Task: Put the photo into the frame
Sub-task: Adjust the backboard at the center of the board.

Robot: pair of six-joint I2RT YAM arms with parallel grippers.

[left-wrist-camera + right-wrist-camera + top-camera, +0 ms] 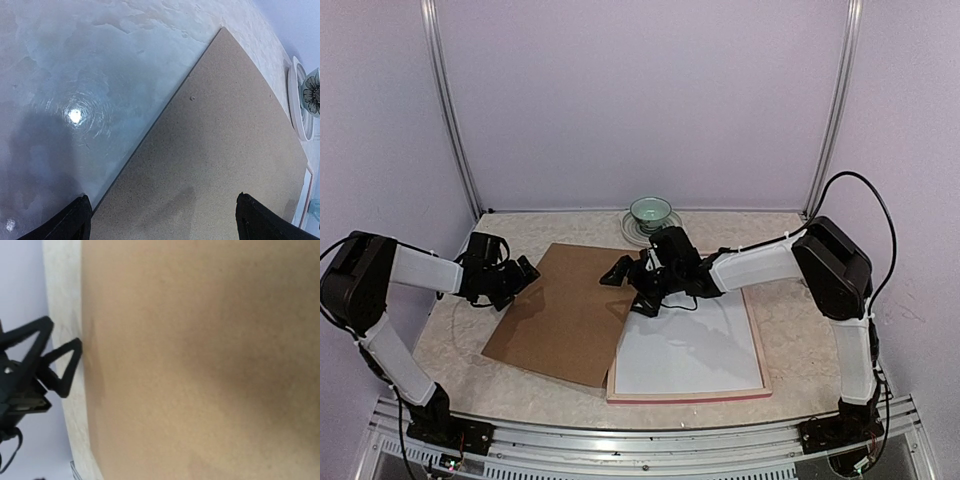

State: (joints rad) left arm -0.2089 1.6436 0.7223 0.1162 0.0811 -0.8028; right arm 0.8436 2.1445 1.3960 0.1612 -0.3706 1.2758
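Observation:
The frame (690, 397) lies flat at the front right, its pink rim around a white surface (690, 350). I cannot tell whether that surface is the photo's white back or the mat; no dark print shows. A brown backing board (565, 310) lies left of the frame, its right edge at the frame's left rim. My left gripper (520, 275) is open over the board's left edge, and in the left wrist view it (165, 225) straddles the board (225, 150). My right gripper (632, 287) is open at the board's far right corner. The board (200, 360) fills most of the right wrist view, where my left gripper's fingers show at the left edge.
A teal cup (650, 212) on a white saucer stands at the back centre, just behind my right gripper; it also shows in the left wrist view (312, 92). The beige tabletop (460, 320) is walled on three sides.

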